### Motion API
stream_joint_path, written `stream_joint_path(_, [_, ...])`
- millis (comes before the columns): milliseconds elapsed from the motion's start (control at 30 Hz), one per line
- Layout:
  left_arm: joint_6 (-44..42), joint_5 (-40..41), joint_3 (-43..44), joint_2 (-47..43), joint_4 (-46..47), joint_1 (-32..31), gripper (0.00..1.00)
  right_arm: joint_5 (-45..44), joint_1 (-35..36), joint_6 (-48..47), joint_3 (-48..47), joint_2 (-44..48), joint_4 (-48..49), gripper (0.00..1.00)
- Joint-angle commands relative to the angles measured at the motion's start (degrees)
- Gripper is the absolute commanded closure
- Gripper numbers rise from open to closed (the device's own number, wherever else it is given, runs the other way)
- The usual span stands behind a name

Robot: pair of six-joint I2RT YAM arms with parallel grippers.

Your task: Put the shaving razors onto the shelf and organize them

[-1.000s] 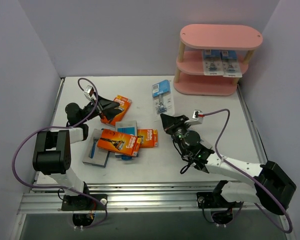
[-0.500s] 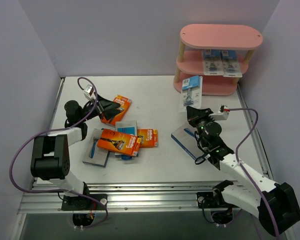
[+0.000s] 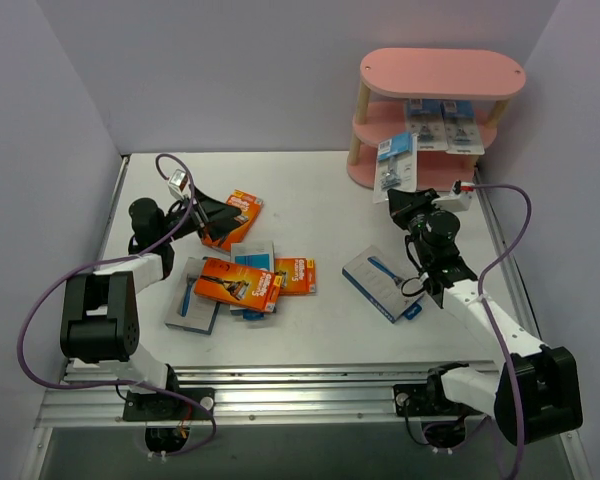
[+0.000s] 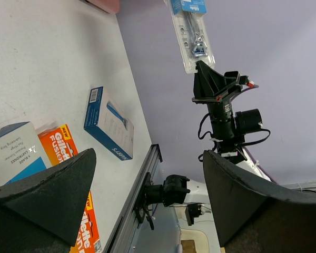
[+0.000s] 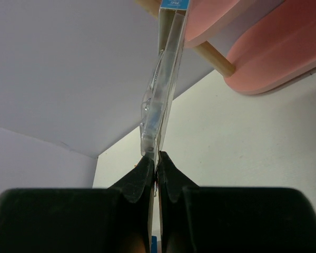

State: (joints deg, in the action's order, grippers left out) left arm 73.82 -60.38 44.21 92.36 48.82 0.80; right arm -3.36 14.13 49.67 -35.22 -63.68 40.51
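Top view: the right gripper is grasping a blister card aloft, just before the shelf. Other packs are lying on the table. Left wrist: the left gripper is standing spread wide, released, near an orange box. Right wrist: closed fingers are pinching the card's lower edge.

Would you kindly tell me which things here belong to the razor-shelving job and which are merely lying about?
Job: pink shelf, blister card in right gripper, two shelved cards, orange boxes, blue-grey boxes.
Lying about: only the arms' purple cables.
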Motion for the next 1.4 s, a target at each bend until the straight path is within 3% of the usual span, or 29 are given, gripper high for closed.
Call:
stream_joint_path(0, [-1.49, -0.18, 2.29, -1.83, 0.84, 0.17, 0.09, 2.83, -1.73, -2.21, -4.93, -2.05, 3.87, 1.00])
stream_joint_path(533, [1.06, -0.53, 1.76, -0.69, 3.74, 0.17, 0.09, 9.94, -7.62, -7.04, -18.82, -14.62, 3.43, 1.00])
stream_joint_path(1200, [8.35, -0.88, 0.79, 1.59, 13.75, 0.43, 0.09, 13.37, -9.82, -8.01, -32.54, -31.76, 7.39, 1.00])
stream_joint_path(1367, [12.22, -1.14, 0.44, 3.27, 20.08, 0.43, 0.09, 13.64, -9.91, -7.66, -36.57, -35.98, 7.65, 1.00])
